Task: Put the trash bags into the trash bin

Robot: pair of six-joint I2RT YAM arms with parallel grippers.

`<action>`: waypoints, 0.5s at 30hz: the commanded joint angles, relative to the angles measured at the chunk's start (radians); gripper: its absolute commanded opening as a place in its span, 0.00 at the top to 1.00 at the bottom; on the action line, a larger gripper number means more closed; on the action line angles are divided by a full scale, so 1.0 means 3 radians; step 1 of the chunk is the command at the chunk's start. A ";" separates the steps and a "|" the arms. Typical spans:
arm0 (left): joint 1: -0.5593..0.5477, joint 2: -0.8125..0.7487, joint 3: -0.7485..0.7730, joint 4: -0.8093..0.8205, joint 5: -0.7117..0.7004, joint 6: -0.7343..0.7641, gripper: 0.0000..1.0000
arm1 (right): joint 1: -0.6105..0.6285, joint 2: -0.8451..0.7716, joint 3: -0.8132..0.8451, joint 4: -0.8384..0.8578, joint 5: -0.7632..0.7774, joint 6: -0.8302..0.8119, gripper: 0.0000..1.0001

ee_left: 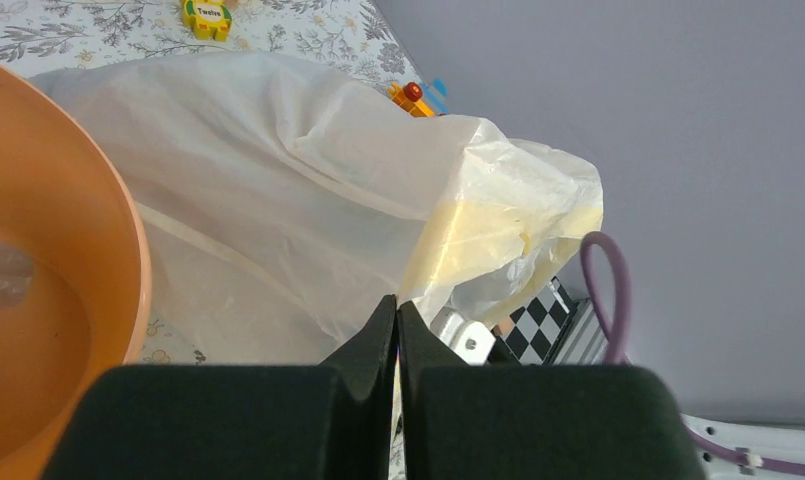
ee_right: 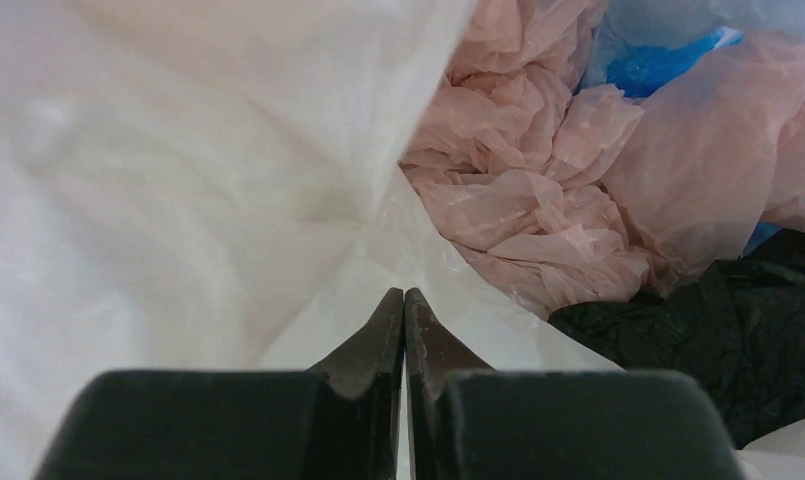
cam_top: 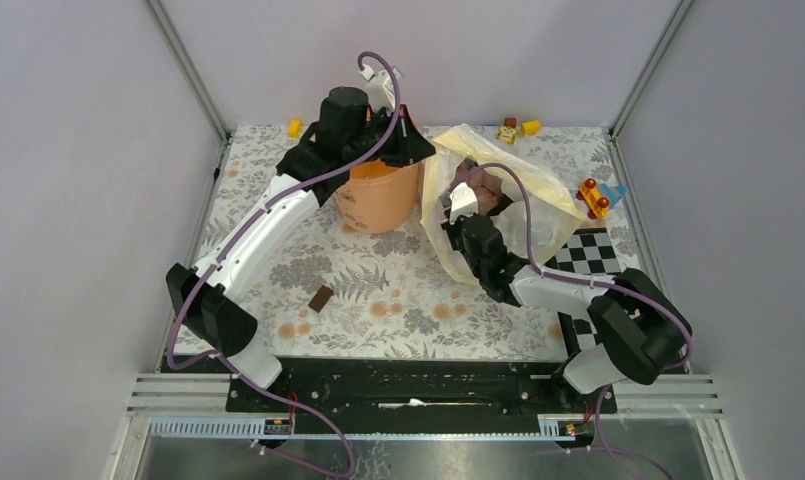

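Note:
The peach-orange trash bin (cam_top: 378, 200) stands at the back middle of the table, and its rim and inside (ee_left: 68, 300) fill the left of the left wrist view. My left gripper (cam_top: 410, 138) (ee_left: 396, 305) hangs over the bin's far right rim, shut on the edge of the cream-yellow bag. To the bin's right lies a big cream-yellow bag (cam_top: 518, 195) (ee_left: 308, 200). Crumpled pale-pink trash bags (ee_right: 518, 190) (cam_top: 478, 183) show inside its mouth. At that mouth my right gripper (cam_top: 462, 208) (ee_right: 404, 294) is shut, and the bag's whitish film (ee_right: 178, 180) puckers toward its tips.
Black film (ee_right: 678, 340) and blue film (ee_right: 668, 60) lie beside the pink bags. Toy blocks (cam_top: 513, 128) and a yellow block (cam_top: 294, 127) sit along the back wall. A toy car (cam_top: 598, 195), a checkerboard card (cam_top: 588, 252) and a small brown piece (cam_top: 321, 298) lie on the floral table.

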 commanded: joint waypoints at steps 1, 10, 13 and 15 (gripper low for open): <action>0.0015 -0.0235 0.0021 0.0138 0.0079 0.0008 1.00 | -0.0056 0.0162 -0.0006 0.0537 0.0246 -0.0031 0.95; 0.0005 -0.0604 -0.0677 0.0683 0.0332 -0.0375 1.00 | -0.0542 0.0450 0.0623 -0.0284 0.0328 0.0615 0.85; 0.0007 -0.0706 -0.0872 0.0789 0.0286 -0.0446 1.00 | -0.0778 0.0598 0.1108 -0.0827 0.0387 0.0906 0.74; 0.0000 -0.0694 -0.0891 0.0799 0.0342 -0.0465 1.00 | -0.0803 0.0618 0.1226 -0.0960 0.0477 0.0930 0.66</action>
